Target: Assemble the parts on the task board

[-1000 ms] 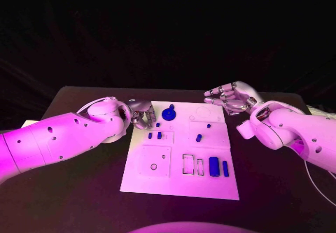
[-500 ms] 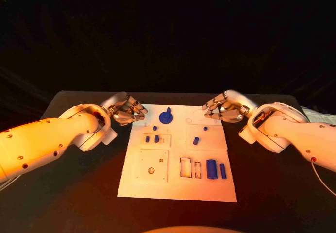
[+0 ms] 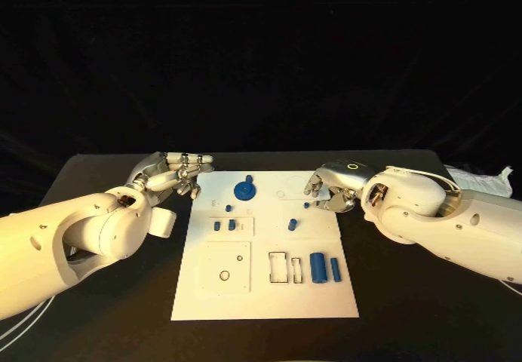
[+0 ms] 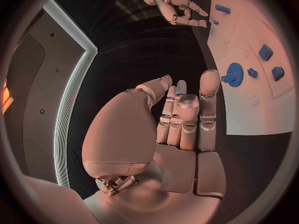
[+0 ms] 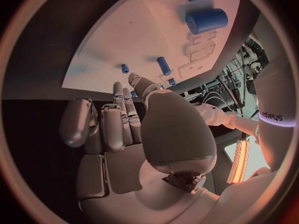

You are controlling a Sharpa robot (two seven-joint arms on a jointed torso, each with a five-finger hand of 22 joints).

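The white task board lies in the middle of the black table. On it sit a blue gear, several small blue pieces such as one at mid-board, a thick blue cylinder and a thin one. My left hand hovers just off the board's far left corner, holding nothing; its fingers lie side by side, with the gear beyond them. My right hand is at the board's far right edge, also holding nothing, and the board with the thick cylinder lies ahead of it.
Empty cut-out slots sit beside the cylinders, and a square plate with holes is at the board's near left. Black table surrounds the board. A crumpled white bag lies at the table's right edge.
The camera has shifted. My left hand has risen near the gear. My right hand has come down and in to the board's far right edge.
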